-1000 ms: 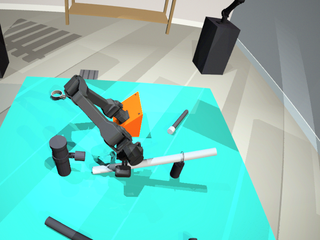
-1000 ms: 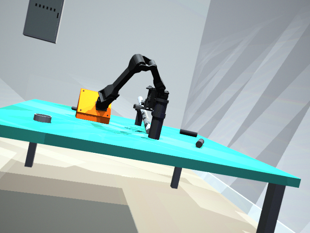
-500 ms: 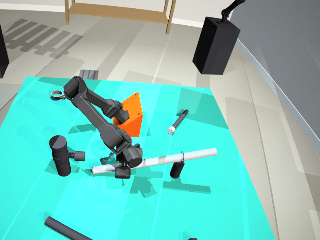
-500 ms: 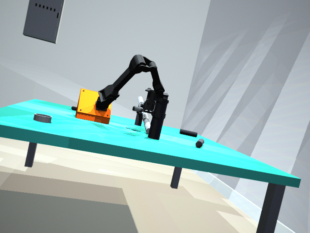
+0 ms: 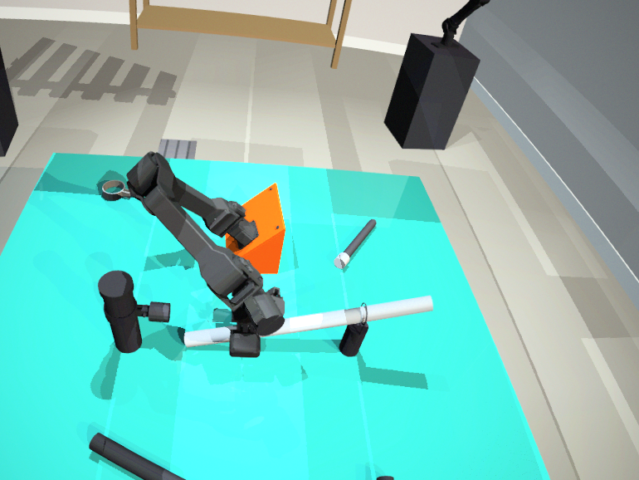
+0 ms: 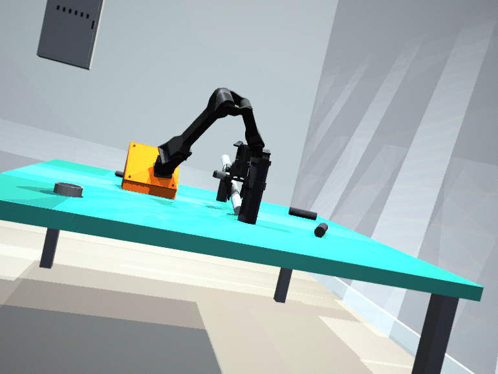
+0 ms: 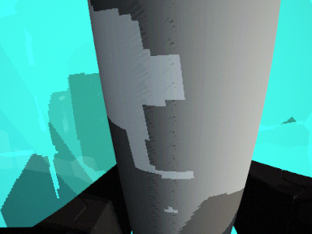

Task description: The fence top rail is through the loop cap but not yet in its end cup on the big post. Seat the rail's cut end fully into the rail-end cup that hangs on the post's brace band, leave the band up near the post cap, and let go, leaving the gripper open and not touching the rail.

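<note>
The white rail (image 5: pixel 309 322) (image 6: pixel 236 201) (image 7: pixel 215 101) slants through the loop cap on the short black post (image 5: pixel 353 340) (image 6: pixel 222 191). Its left end lies low, below and to the right of the rail-end cup (image 5: pixel 158 311), and outside it. The cup hangs on the band of the big black post (image 5: pixel 127 338) (image 6: pixel 250 205), fairly high up, below the post cap (image 5: pixel 115 284). My gripper (image 5: pixel 238 331) (image 6: pixel 236 179) (image 7: pixel 171 167) is shut on the rail near its left end, one finger on each side. In the exterior view the big post hides the cup and part of the gripper.
The orange base block (image 5: pixel 268 212) (image 6: pixel 147 165) stands behind the rail. A loose ring band (image 5: pixel 104 194) (image 6: pixel 68 190) lies at the back left. A dark rod (image 5: pixel 361 235) with a white end lies at the back right. A dark tube (image 5: pixel 131 457) lies at the front left.
</note>
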